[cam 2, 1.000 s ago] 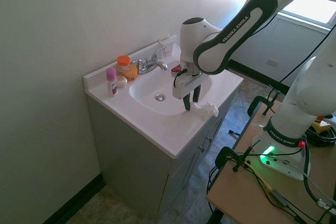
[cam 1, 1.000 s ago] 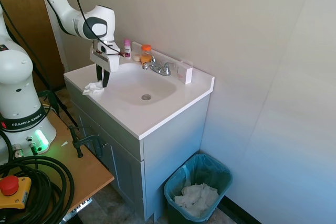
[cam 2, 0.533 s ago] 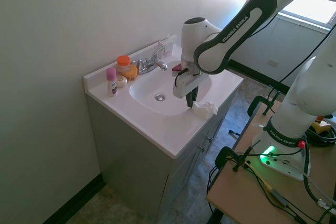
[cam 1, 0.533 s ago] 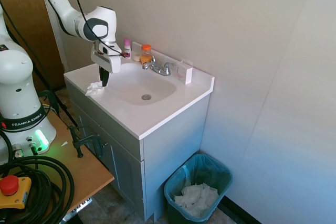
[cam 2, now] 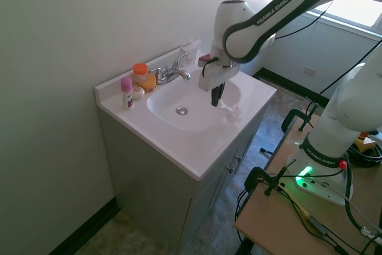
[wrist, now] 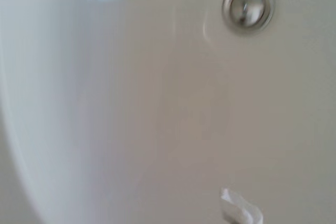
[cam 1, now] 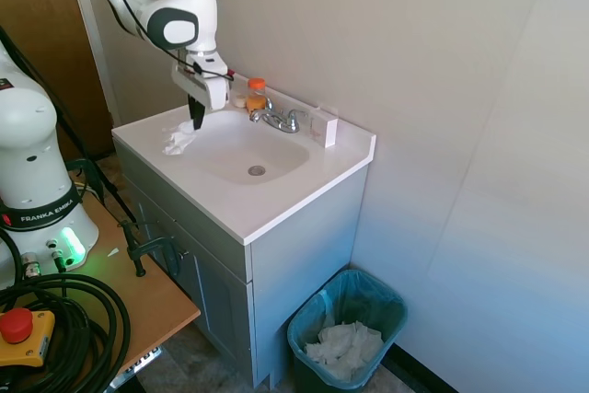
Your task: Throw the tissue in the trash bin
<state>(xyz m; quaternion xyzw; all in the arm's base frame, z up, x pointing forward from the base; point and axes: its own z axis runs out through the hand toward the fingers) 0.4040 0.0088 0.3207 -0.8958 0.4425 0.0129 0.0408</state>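
Observation:
The tissue (cam 1: 179,139), a small crumpled white wad, hangs from the fingertips of my gripper (cam 1: 196,119) just above the left end of the white sink counter (cam 1: 276,202). The gripper is shut on it. From the other side the tissue (cam 2: 230,111) dangles below the gripper (cam 2: 216,96) over the basin near its rim. In the wrist view a white scrap of the tissue (wrist: 239,211) shows over the basin, with the drain (wrist: 248,7) further off. The trash bin (cam 1: 390,299), dark teal with a blue-green liner, stands on the floor to the right of the vanity and holds a pile of white papers.
A chrome faucet (cam 1: 281,119), an orange-capped bottle (cam 1: 256,95) and a white box (cam 1: 324,126) line the back of the counter; a pink bottle (cam 2: 126,92) stands at its corner. A wooden table (cam 1: 138,283) sits left of the vanity. The wall runs close behind the bin.
The gripper closed on the tissue at the counter and has risen, lifting the tissue off the surface and shifting slightly toward the basin.

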